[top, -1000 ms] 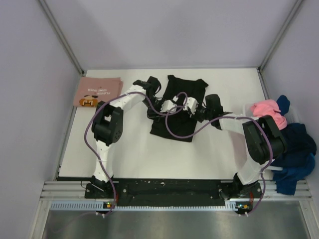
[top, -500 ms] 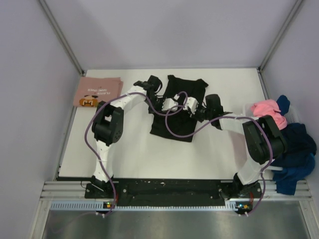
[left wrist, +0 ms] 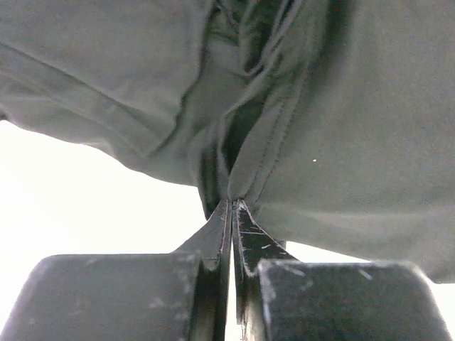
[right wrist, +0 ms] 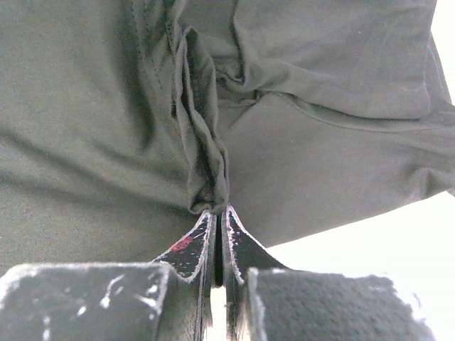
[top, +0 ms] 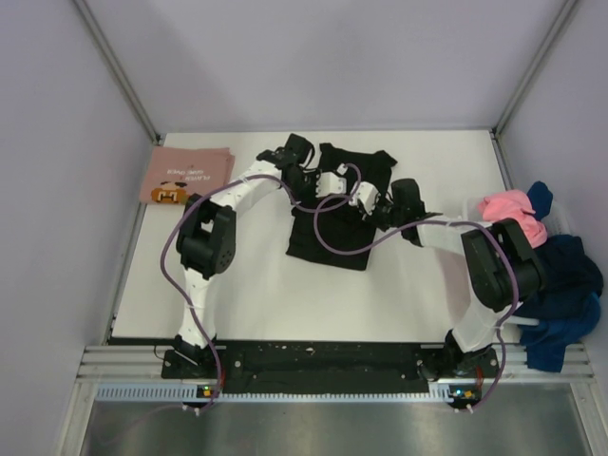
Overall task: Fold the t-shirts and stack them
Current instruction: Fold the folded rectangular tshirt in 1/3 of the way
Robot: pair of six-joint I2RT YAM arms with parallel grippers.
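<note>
A black t-shirt point(top: 331, 228) lies partly folded in the middle of the white table point(top: 256, 285). Both grippers meet over its upper half. My left gripper point(top: 334, 180) comes in from the left. In the left wrist view the left gripper point(left wrist: 232, 203) is shut on a pinched hem of the dark cloth point(left wrist: 341, 128). My right gripper point(top: 364, 197) comes in from the right. The right wrist view has the right gripper point(right wrist: 219, 210) shut on a bunched fold of the same shirt point(right wrist: 85, 128). No print shows on the shirt.
A folded pink t-shirt with a cartoon print point(top: 186, 174) lies at the table's far left corner. Off the right edge a heap holds a pink shirt point(top: 509, 209), a navy one point(top: 562, 271) and a blue one point(top: 556, 337). Purple cables loop over the arms.
My left gripper has closed onto the black shirt's edge and moved toward the far side, lifting cloth. The right gripper stays shut on its fold, barely shifted.
</note>
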